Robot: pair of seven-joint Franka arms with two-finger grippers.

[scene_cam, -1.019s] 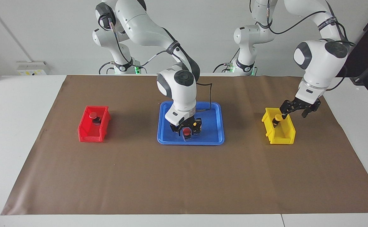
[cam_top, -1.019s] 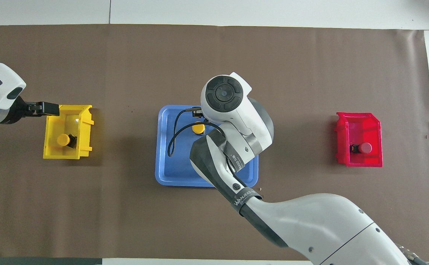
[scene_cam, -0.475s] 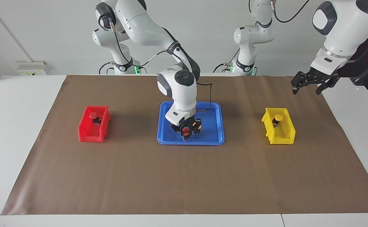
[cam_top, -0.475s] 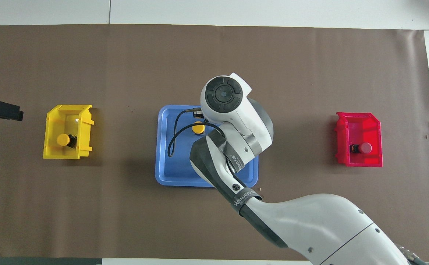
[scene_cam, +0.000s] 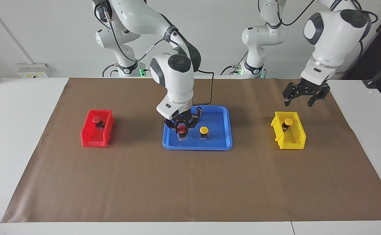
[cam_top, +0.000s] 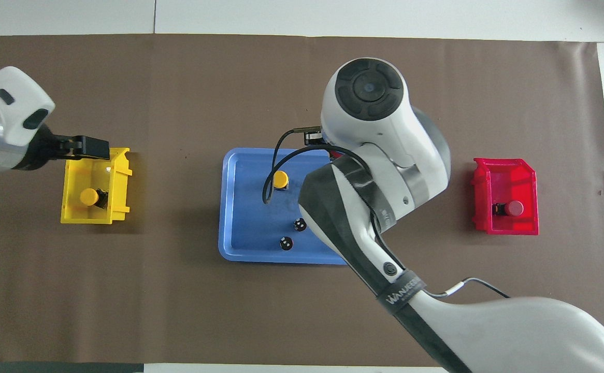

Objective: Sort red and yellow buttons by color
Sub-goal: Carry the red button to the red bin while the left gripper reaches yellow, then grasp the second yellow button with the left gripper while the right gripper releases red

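Observation:
My right gripper (scene_cam: 182,128) is shut on a red button (scene_cam: 182,130) and holds it low over the blue tray (scene_cam: 223,138); in the overhead view my own arm hides both. A yellow button (scene_cam: 204,130) stands on the tray beside it and also shows in the overhead view (cam_top: 280,179). A second red button (scene_cam: 96,119) lies in the red bin (scene_cam: 94,138). A second yellow button (scene_cam: 288,121) lies in the yellow bin (scene_cam: 291,142). My left gripper (scene_cam: 300,99) hangs open and empty over the yellow bin's end away from the robots.
Two small dark cylinders (cam_top: 299,224) (cam_top: 285,242) stand on the tray (cam_top: 242,217), nearer to the robots than the yellow button. The red bin (cam_top: 506,178) is toward the right arm's end of the brown mat (scene_cam: 190,182), the yellow bin (cam_top: 76,215) toward the left arm's end.
My right gripper rose with the red button and moved toward the right arm's end, uncovering the yellow button. My left gripper swung up and away from the yellow bin, then came back over it.

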